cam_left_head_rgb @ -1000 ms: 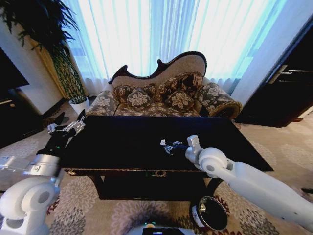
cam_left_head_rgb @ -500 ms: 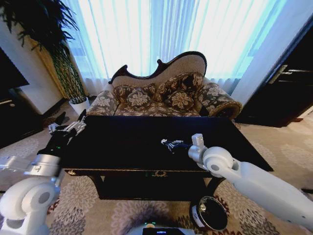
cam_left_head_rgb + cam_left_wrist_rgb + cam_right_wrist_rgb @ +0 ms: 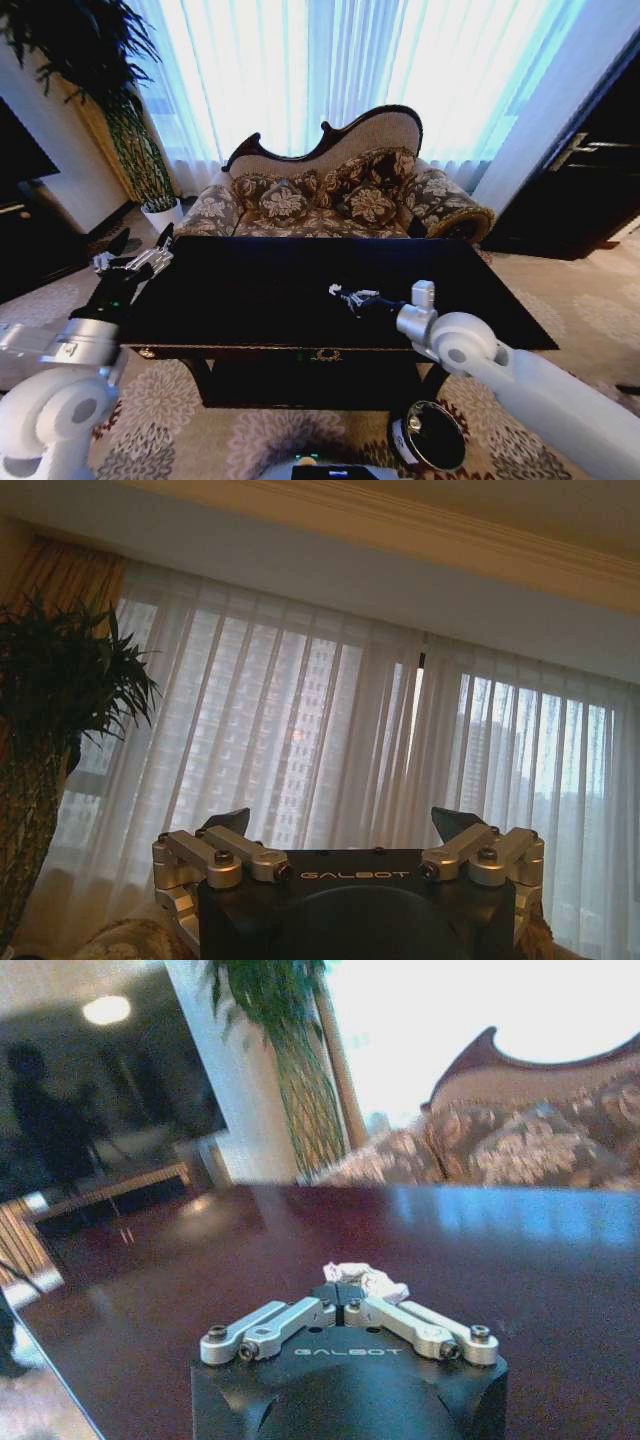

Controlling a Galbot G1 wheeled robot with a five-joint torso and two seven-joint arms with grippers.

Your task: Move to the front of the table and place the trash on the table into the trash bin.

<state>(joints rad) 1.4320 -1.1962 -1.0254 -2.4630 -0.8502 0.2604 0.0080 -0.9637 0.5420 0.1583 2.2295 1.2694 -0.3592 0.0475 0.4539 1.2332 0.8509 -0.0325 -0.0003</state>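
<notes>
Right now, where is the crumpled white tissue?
The crumpled white tissue is pinched in the right gripper, just above the table near its middle, right of centre in the head view.

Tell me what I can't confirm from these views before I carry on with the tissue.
- Right gripper: fingers closed on the crumpled tissue; its underside and how much is pinched are hidden behind the fingertips in the right wrist view.
- Trash bin: the right arm crosses beside it in the head view, its inside too dark to read.
- Left gripper: open, facing the curtains, so the table beneath stays unseen there.
</notes>
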